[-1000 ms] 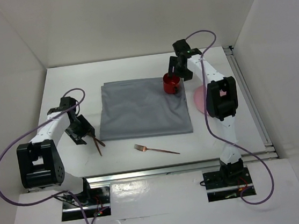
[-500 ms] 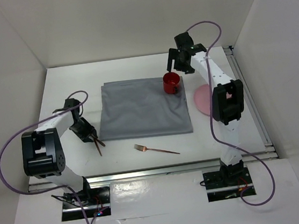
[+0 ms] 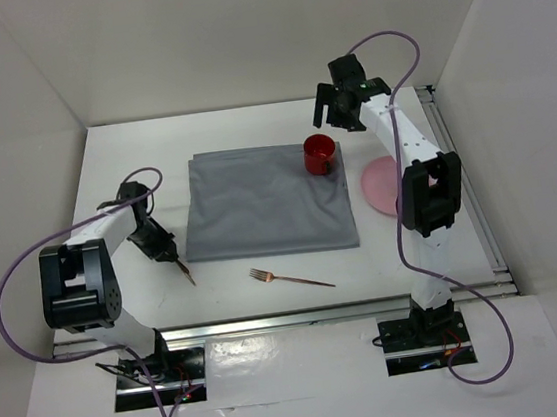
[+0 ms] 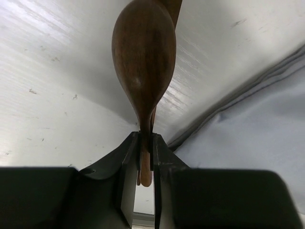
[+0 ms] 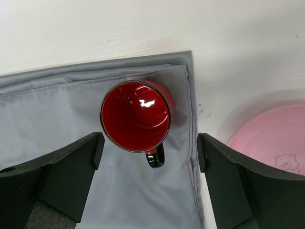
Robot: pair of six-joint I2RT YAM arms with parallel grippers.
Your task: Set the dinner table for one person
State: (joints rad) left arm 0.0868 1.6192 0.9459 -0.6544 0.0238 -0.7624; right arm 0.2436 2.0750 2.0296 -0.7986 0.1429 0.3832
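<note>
Although the red mug [image 3: 320, 153] already stands on the far right corner of the grey cloth [image 3: 259, 211] spread mid-way across the white desk [image 3: 122, 156], much seems left. The pink plate [image 3: 382, 185] lies off the cloth to the right, and the fork [image 3: 289, 279] lies bare on its near side. The left pincer [image 4: 145, 143] is clamped on the brown spoon [image 4: 143, 62] by its handle. The right pincer [image 5: 150, 140] hovers over the mug, wide apart and empty.
</note>
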